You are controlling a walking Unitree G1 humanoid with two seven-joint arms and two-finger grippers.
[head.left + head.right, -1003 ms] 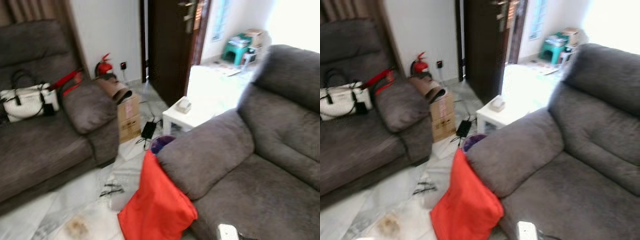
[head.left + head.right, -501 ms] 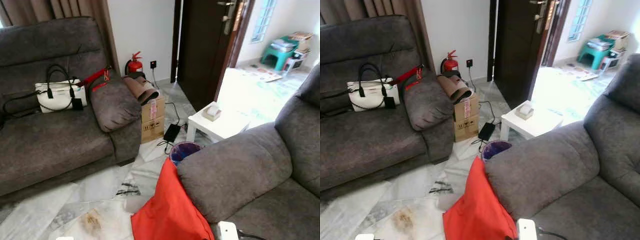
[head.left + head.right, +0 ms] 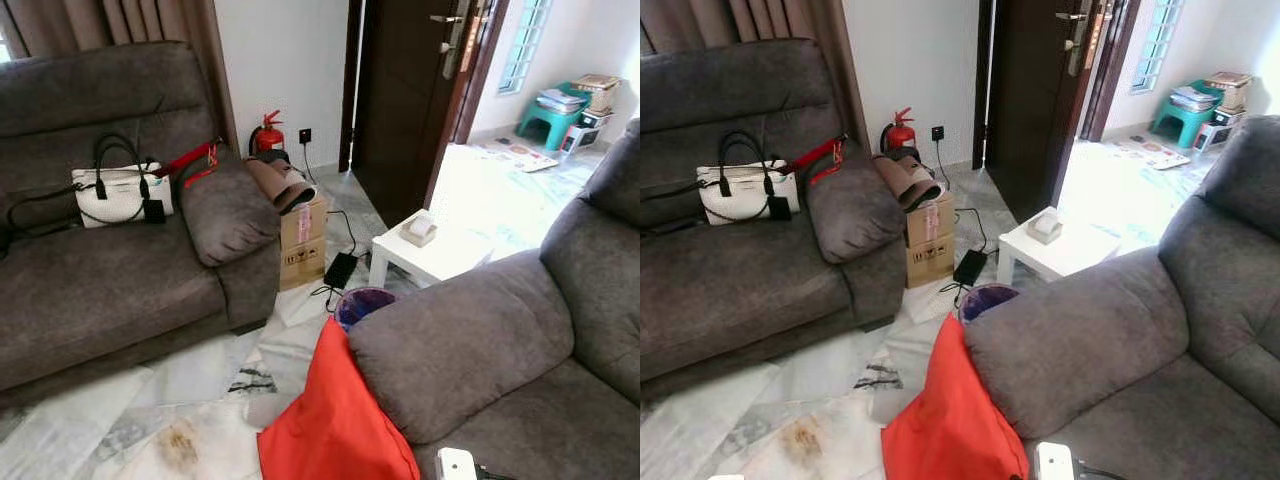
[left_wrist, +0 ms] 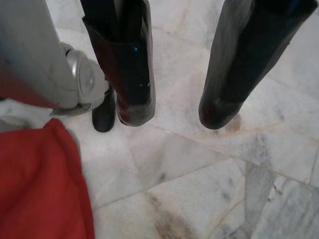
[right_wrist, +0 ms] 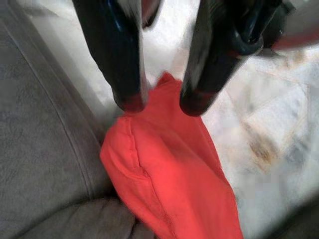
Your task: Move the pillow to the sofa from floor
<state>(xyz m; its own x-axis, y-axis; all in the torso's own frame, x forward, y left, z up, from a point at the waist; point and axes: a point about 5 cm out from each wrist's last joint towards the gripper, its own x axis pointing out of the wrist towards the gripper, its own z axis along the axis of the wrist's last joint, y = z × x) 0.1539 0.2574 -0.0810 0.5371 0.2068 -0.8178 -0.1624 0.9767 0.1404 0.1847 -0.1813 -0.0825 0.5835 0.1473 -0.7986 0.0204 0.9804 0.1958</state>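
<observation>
A red pillow [image 3: 335, 420] stands on the marble floor, leaning against the armrest of the grey sofa [image 3: 470, 340] on the right. In the right wrist view my right gripper [image 5: 163, 102] hangs open just above the pillow [image 5: 169, 164], with nothing between its fingers. Beside that pillow lies the sofa's grey fabric [image 5: 45, 149]. My left gripper [image 4: 177, 114] is open over bare floor, and the pillow's red edge [image 4: 40, 184] lies off to one side of it.
A second grey sofa [image 3: 100, 290] on the left carries a white handbag [image 3: 120, 190]. Between the sofas stand a cardboard box [image 3: 303, 245], a purple bin [image 3: 362, 303] and a small white table [image 3: 435, 255]. A dark door [image 3: 400, 90] stands open behind.
The head camera has swung to the left and the blur has gone. The pillow leans in the same place against the armrest.
</observation>
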